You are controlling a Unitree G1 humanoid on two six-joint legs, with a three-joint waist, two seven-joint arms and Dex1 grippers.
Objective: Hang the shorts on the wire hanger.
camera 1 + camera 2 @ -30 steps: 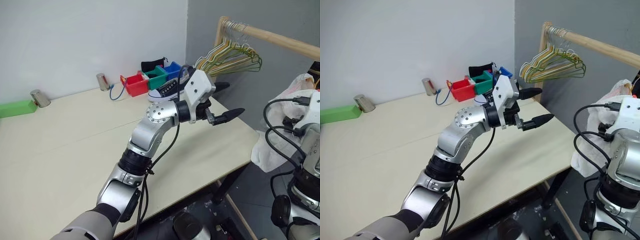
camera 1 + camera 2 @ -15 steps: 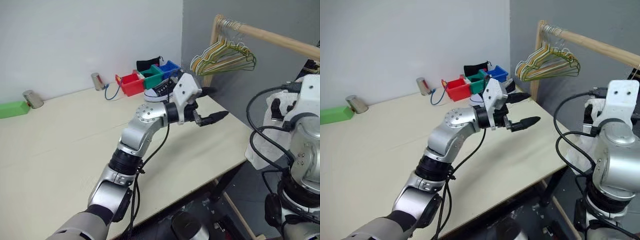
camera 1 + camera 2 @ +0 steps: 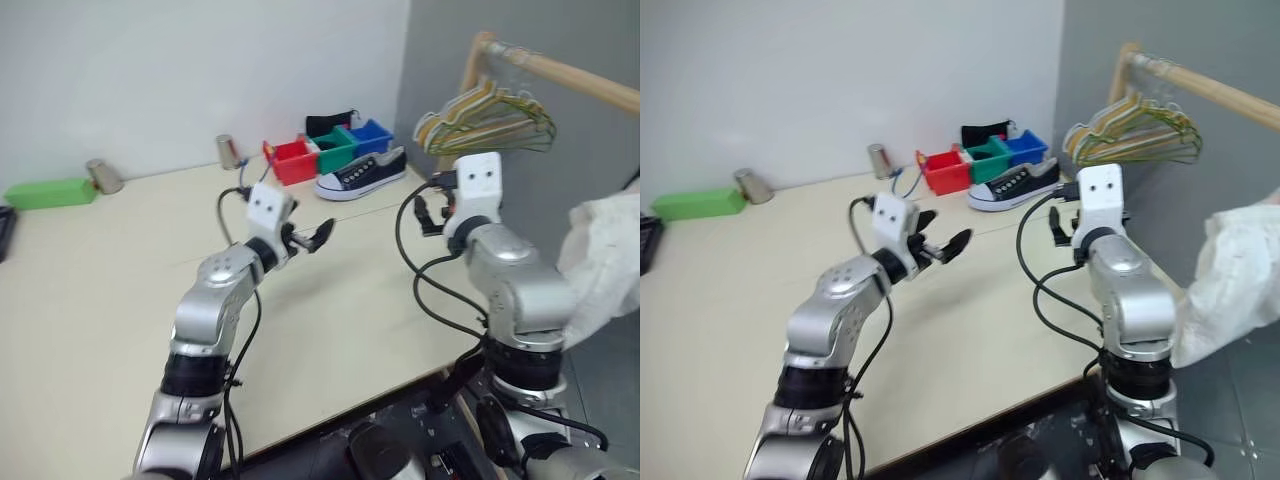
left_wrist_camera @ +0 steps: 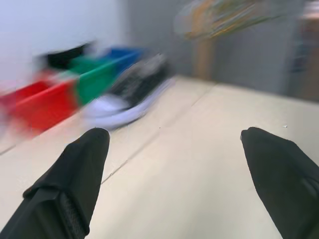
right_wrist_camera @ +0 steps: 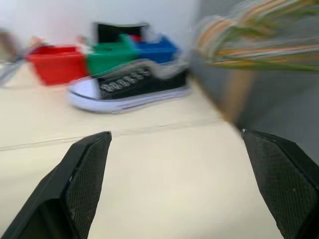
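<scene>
On the table (image 3: 90, 300): three bins (image 3: 330, 155), one sneaker (image 3: 360, 173), two cups (image 3: 100, 175) (both grippers' jaws spread).

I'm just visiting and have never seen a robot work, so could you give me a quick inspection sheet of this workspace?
Surface: pale wooden table, bare in the middle.
Job's things: white shorts past the table's right edge; single wire hanger not told apart.
Clutter: black sneaker; red, green, blue bins; two metal cups; green block.
Grippers: left gripper open, empty; right gripper open, empty.
Cables: black cables looping off both arms.
Surroundings: bunched hangers on a wooden rail; white and grey walls.
</scene>
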